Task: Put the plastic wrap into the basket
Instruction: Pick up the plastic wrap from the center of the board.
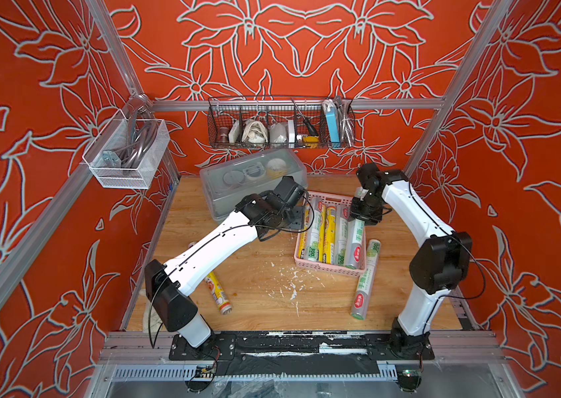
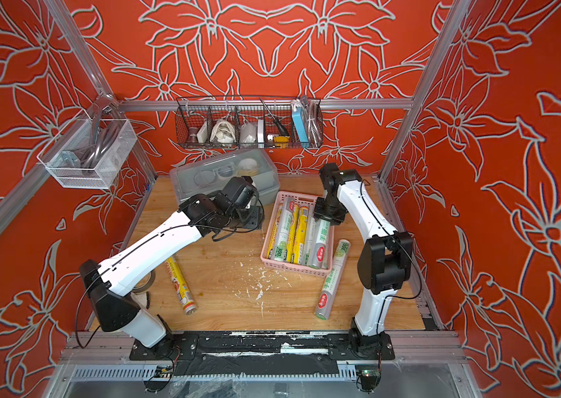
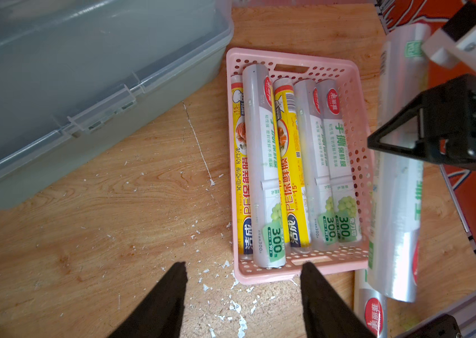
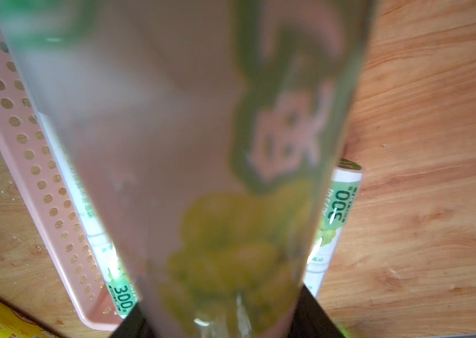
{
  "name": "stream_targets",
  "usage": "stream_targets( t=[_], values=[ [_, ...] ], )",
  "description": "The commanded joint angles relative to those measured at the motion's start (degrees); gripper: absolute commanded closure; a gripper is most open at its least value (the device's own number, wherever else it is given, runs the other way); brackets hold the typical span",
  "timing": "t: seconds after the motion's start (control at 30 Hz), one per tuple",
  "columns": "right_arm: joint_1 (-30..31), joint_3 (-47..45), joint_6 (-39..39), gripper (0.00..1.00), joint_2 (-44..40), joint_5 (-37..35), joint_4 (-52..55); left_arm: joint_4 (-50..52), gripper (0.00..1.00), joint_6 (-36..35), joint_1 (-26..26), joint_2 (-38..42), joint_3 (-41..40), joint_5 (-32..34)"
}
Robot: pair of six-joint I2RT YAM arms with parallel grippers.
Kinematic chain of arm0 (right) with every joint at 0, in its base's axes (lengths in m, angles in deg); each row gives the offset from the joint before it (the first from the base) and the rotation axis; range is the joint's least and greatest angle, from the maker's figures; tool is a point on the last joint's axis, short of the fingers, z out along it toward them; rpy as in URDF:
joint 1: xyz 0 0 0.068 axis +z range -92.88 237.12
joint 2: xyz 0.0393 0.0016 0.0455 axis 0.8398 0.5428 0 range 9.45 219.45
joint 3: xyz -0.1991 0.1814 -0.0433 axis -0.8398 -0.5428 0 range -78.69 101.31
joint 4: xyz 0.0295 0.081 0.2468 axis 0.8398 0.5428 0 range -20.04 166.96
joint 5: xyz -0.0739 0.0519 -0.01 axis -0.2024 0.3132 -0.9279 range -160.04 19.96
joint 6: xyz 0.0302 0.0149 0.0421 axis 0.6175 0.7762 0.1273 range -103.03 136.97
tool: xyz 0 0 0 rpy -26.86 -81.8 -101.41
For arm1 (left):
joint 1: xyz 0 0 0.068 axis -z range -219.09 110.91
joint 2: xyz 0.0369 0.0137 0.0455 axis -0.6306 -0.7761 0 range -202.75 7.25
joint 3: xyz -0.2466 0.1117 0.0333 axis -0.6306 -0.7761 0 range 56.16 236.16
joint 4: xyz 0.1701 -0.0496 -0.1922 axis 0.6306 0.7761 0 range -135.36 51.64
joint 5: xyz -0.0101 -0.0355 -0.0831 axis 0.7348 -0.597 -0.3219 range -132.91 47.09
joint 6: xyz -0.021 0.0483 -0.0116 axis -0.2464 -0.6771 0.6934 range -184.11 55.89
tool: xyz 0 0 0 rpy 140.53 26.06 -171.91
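Wooden table (image 1: 258, 286): basket (image 1: 327, 269), box (image 1: 217, 193), green roll (image 1: 367, 279), yellow roll (image 1: 218, 293).

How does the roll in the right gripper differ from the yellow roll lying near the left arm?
Colour: the held roll is white and green with grapes; the yellow roll has a food picture. State: the right gripper grips the held roll above the basket's edge; the yellow roll lies free on the table, far from the basket. Both are long, slim rolls, not yet in the basket.

Rolls (image 1: 313, 234) side by side in basket (image 1: 327, 271), box (image 1: 237, 172) behind it leftward, loose roll (image 1: 367, 279) beside its right side
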Motion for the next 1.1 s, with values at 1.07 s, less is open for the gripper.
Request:
stream_targets(
  t=[1.07],
  values=[
    [8.19,13.49,3.29,0.52,18.21,1.78,-3.61,2.32,0.37,-1.58,0.01,2.76,-1.60,3.65]
  ],
)
